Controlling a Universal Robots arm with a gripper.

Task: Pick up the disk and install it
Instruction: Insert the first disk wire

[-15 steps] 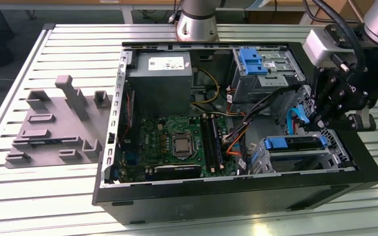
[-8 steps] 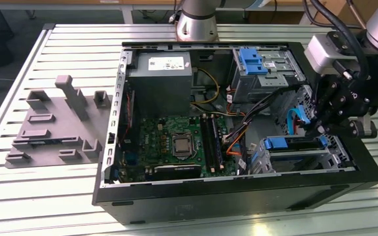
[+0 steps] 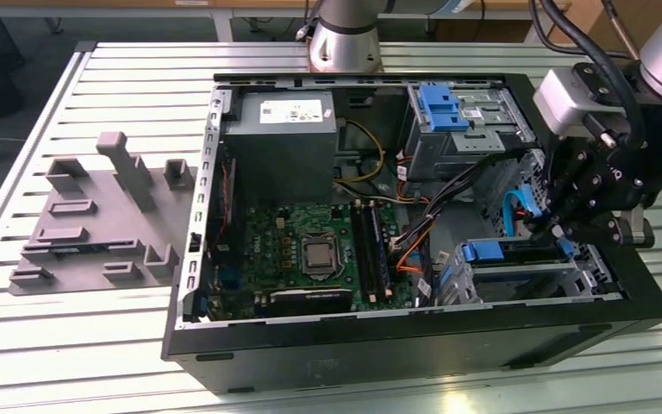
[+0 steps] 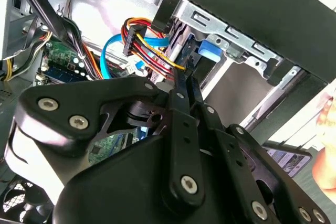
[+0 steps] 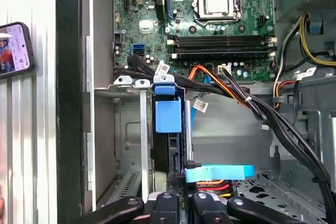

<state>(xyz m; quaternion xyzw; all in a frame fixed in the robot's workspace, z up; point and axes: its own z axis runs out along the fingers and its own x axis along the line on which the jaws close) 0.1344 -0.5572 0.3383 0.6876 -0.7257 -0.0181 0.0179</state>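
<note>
The disk (image 3: pixel 499 251) stands on edge in the metal drive cage (image 3: pixel 515 280) at the exterior view's right front corner of the open computer case (image 3: pixel 423 345). Its blue rail frame (image 5: pixel 168 115) faces up, with the thin dark drive body below it. My black gripper (image 3: pixel 557 231) reaches down from the exterior view's right. In both wrist views the fingers (image 4: pixel 181 103) come together on the disk's edge (image 4: pixel 206 52), and the gripper (image 5: pixel 178 199) is shut on it. Most of the drive is hidden inside the cage.
Bundled cables (image 3: pixel 469 185) and a blue data cable (image 5: pixel 219 172) cross close beside the cage. The motherboard (image 3: pixel 308 250), grey power-supply box (image 3: pixel 279 129) and an upper bay with a blue bracket (image 3: pixel 446 108) fill the case. A grey fixture plate (image 3: pixel 101 216) lies left. A phone (image 5: pixel 13 48) sits outside the case wall.
</note>
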